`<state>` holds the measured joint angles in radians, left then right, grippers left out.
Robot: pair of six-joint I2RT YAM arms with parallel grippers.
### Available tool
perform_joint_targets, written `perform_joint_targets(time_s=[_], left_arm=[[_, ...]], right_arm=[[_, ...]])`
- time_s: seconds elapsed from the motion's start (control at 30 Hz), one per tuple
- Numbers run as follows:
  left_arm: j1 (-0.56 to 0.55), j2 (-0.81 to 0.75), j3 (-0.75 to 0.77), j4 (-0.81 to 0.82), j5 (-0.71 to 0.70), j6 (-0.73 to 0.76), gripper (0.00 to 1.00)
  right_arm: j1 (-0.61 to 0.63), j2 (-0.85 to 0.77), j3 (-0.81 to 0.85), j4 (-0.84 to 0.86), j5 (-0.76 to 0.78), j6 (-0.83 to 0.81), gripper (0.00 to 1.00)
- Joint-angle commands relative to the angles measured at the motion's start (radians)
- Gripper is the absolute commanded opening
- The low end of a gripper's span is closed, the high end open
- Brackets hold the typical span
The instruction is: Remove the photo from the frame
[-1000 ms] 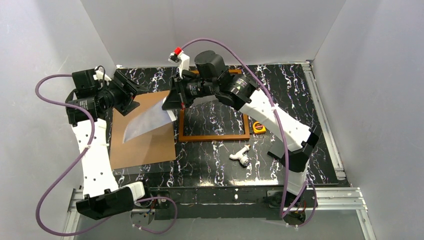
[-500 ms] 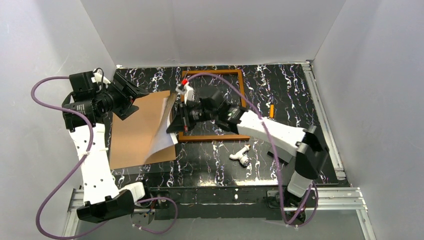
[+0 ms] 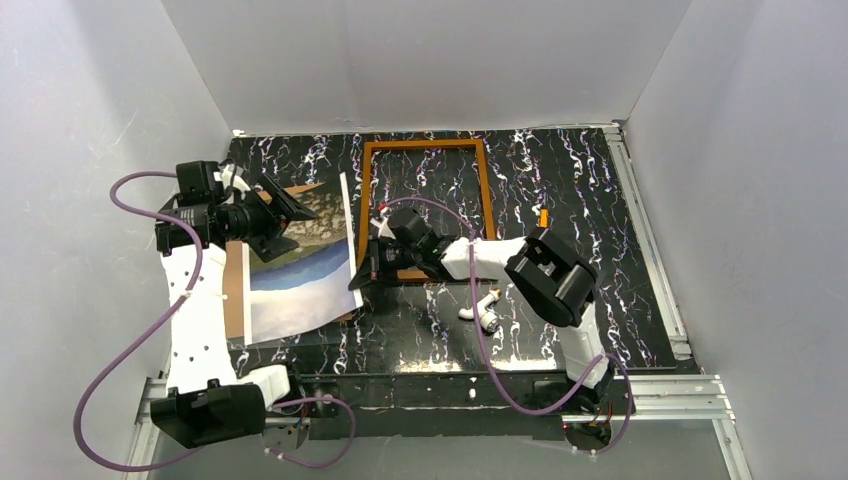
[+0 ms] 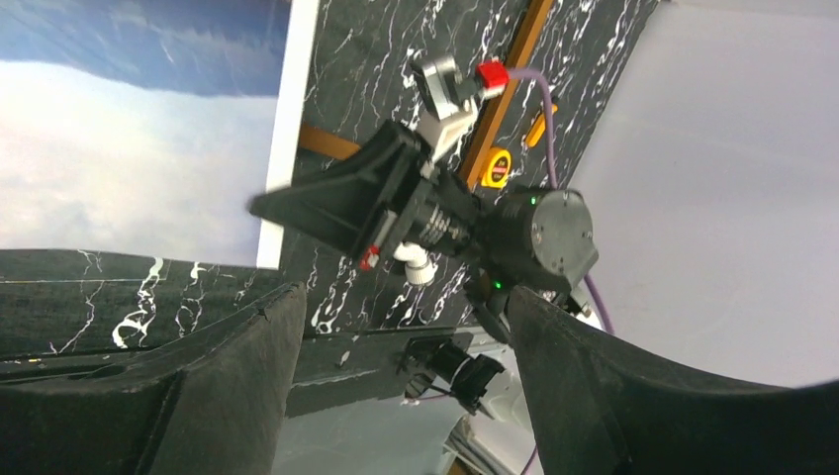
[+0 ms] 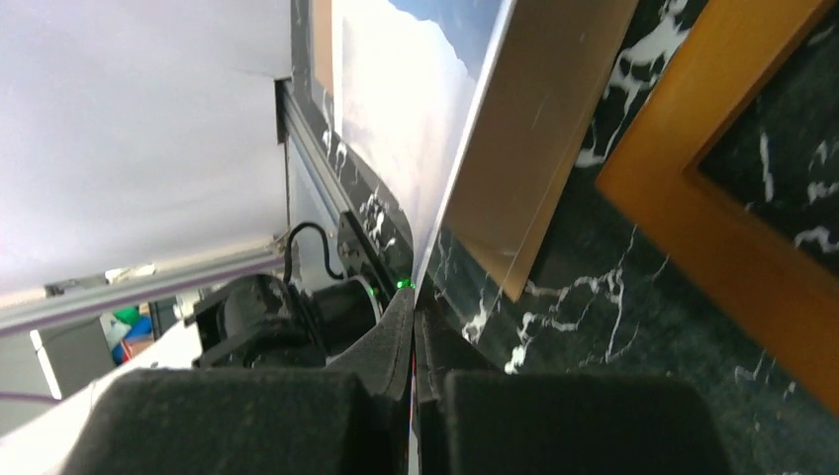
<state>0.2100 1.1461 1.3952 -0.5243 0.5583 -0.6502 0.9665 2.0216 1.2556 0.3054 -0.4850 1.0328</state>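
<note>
The photo (image 3: 300,272) lies face up over the tan backing board (image 3: 234,295) at the left, with rocks at the far end and pale sky near. My right gripper (image 3: 358,280) is shut on the photo's near right edge. In the right wrist view the gripper (image 5: 414,309) pinches the thin sheet (image 5: 406,129), with the board (image 5: 559,119) behind it. The wooden frame (image 3: 425,147) lies empty on the table right of the photo. My left gripper (image 3: 287,212) hovers open over the photo's far end. In the left wrist view its fingers (image 4: 401,297) are wide apart and hold nothing.
A white plastic object (image 3: 483,310) lies in front of the frame. A small orange item (image 3: 543,217) lies right of the frame. A yellow tape measure (image 4: 495,166) shows in the left wrist view. A clear sheet edge (image 3: 290,342) pokes out under the board. White walls enclose the table.
My right gripper has swung the photo from upright, back showing, down to face up on the board. The right arm has folded with its elbow high. The left gripper has shifted slightly right.
</note>
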Motion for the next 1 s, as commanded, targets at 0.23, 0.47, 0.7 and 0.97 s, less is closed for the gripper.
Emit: perform_joint_targets(time_s=[0.23,0.47,0.7,0.97], left_arm=[[-0.105,-0.050,-0.065,-0.022,0.005,0.018,0.74],[-0.154,-0.041,-0.083,-0.006,-0.022,0.007,0.74],[-0.236,-0.029,-0.082,0.001,-0.058,-0.003,0.74],[-0.294,-0.033,-0.058,0.001,-0.089,-0.009,0.75]], right_arm=[[0.000,0.132,0.182,-0.015,-0.012,0.037,0.01],[0.011,0.177,0.223,-0.027,-0.026,0.049,0.01],[0.031,0.177,0.252,-0.100,0.018,0.052,0.21],[0.051,-0.023,0.107,-0.270,0.108,-0.075,0.51]])
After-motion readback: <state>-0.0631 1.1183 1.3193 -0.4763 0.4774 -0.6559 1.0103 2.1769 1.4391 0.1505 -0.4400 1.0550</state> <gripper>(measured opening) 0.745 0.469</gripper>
